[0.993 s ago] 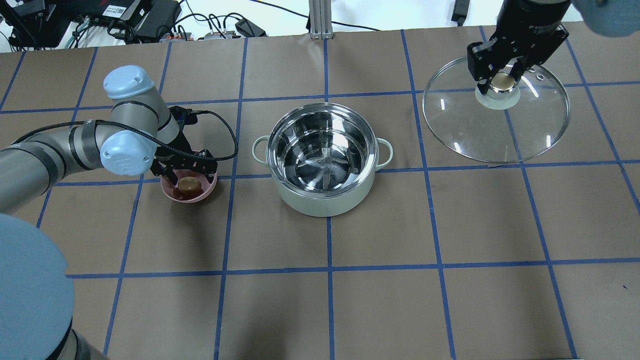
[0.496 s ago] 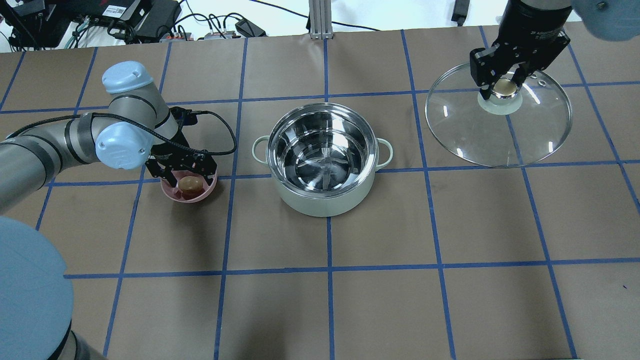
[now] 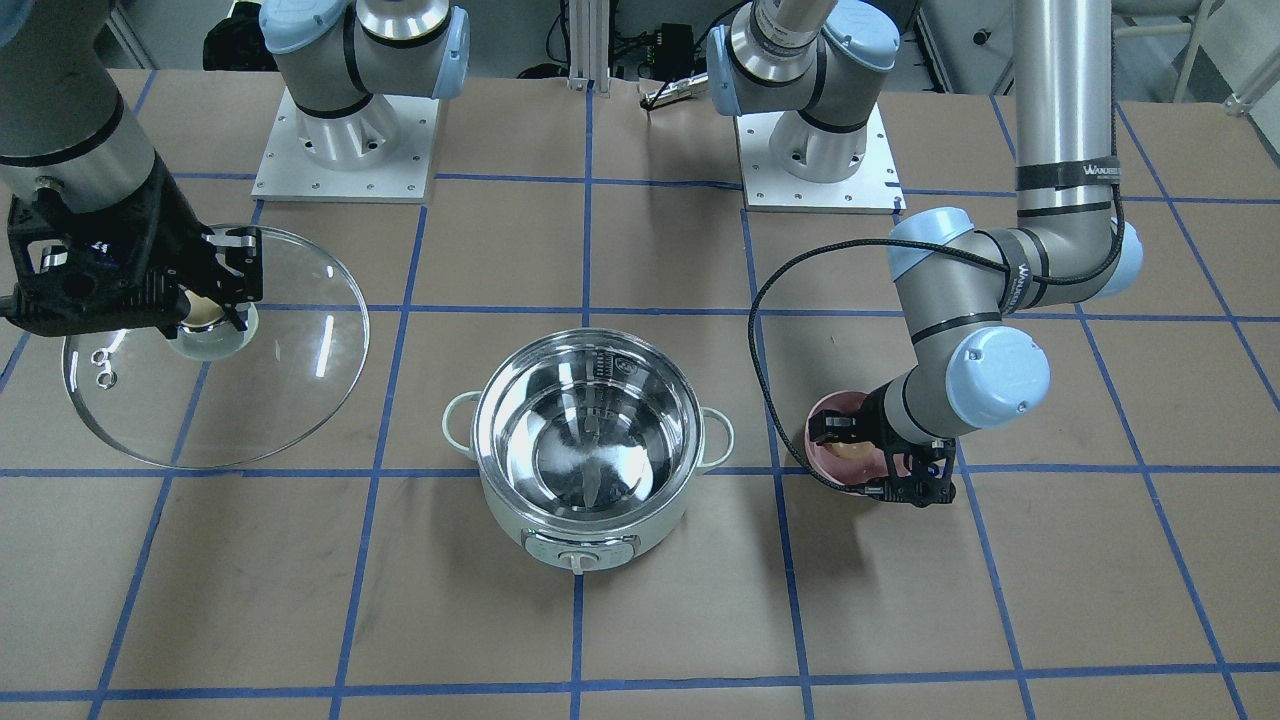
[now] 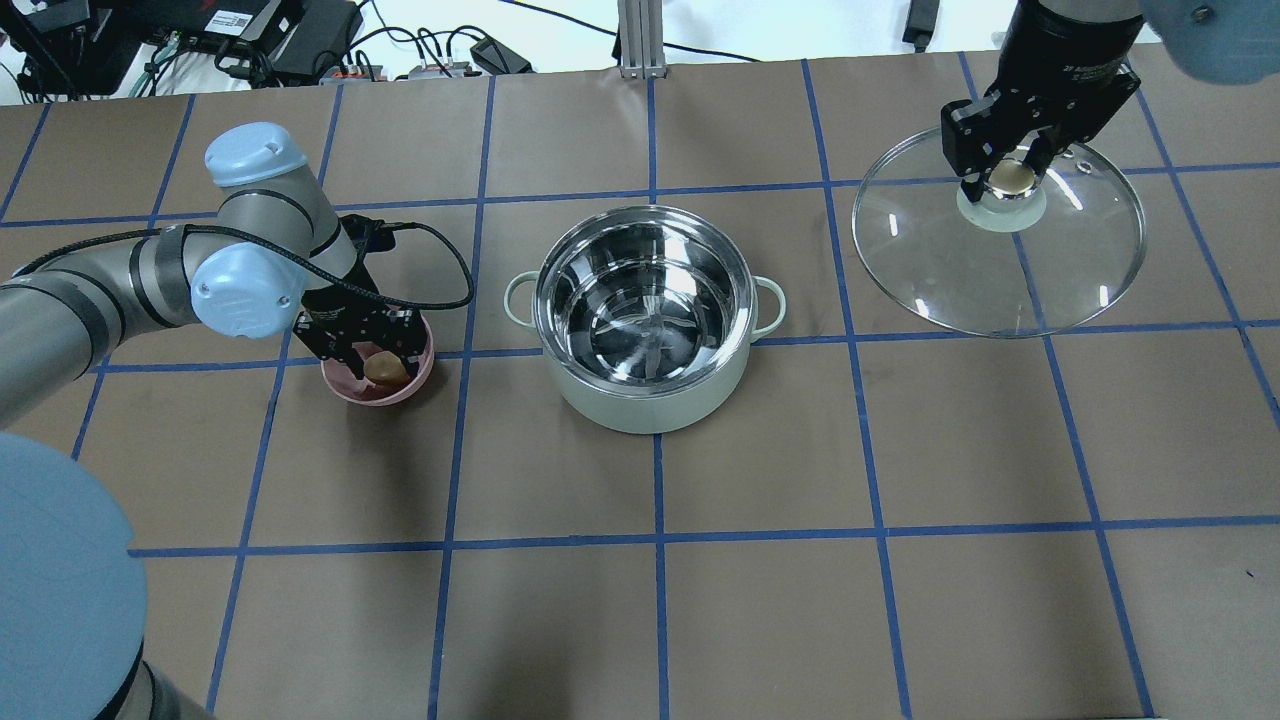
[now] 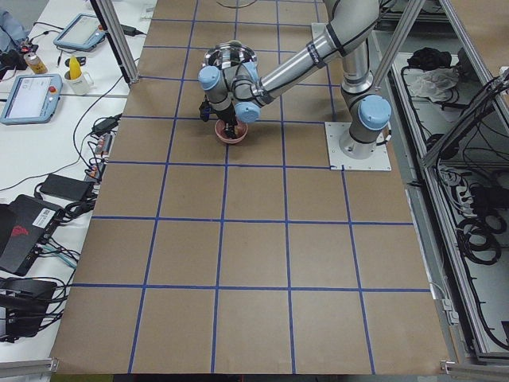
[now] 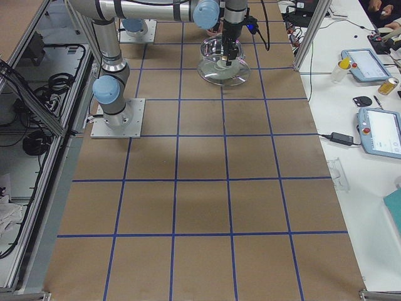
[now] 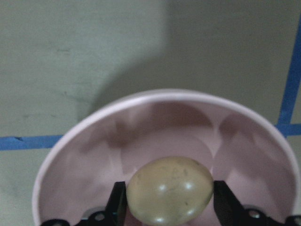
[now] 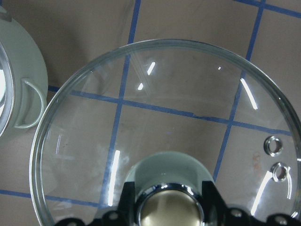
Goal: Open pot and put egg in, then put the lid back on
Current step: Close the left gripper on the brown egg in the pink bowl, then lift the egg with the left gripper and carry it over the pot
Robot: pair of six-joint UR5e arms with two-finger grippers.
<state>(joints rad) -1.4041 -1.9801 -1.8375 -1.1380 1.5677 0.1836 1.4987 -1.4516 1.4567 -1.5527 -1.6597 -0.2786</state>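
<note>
The pot (image 4: 640,400) stands open in the table's middle, its steel inside bare; its control knob shows in the front-facing view (image 3: 578,562). The egg (image 4: 383,368) lies in a small pink bowl (image 4: 345,385) left of the pot. My left gripper (image 4: 381,366) reaches into the bowl and is starting to close on the egg, with a finger on each side of it in the left wrist view (image 7: 169,190). The lid (image 4: 1000,260) is at the far right, held well above the table. My right gripper (image 4: 1010,178) is shut on its cream knob (image 8: 168,209).
Brown paper with a blue tape grid covers the table (image 4: 660,600). Cables and electronics (image 4: 270,40) lie beyond the far edge. The two arm bases (image 3: 345,140) stand on the robot's side. The pot's loop handle (image 8: 28,103) shows left of the lid.
My left gripper has started to close on the egg in the bowl. My right gripper and the lid have barely moved.
</note>
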